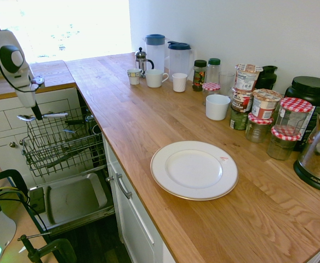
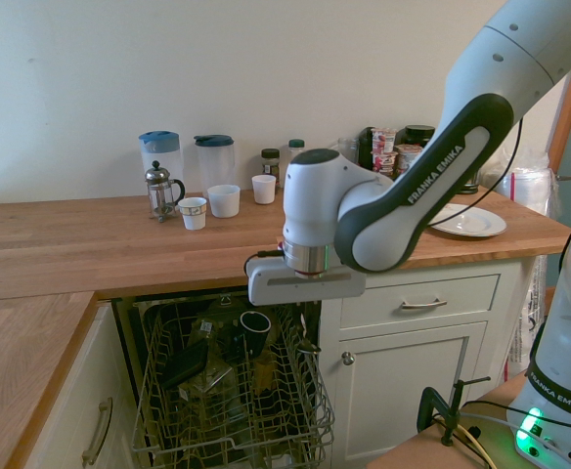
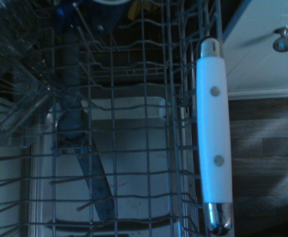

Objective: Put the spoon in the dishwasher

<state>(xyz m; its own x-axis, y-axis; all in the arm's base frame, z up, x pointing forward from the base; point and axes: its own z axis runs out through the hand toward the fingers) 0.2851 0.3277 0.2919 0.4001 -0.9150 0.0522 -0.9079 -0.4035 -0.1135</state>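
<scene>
Our arm [image 2: 403,200] comes in from the right in the second exterior view, sloping down from high on that side; in the first exterior view it enters from the left. Elbow out of frame. Wrist [image 2: 312,210] low, hanging roughly upright in the second exterior view, tilted in the first. Our gripper [image 1: 38,116] points downward, slightly aslant. Dark fingers [image 1: 36,111], shut. White hand body [image 2: 307,284] lies nearly level, broadside to the second exterior view.

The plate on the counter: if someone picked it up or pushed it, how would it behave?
The plate looks like glazed china, so probably stiff but breakable if dropped. Lying flat and wide on the counter, it would likely slide rather than tip. Its smooth, glossy surface might feel slippery.
</scene>
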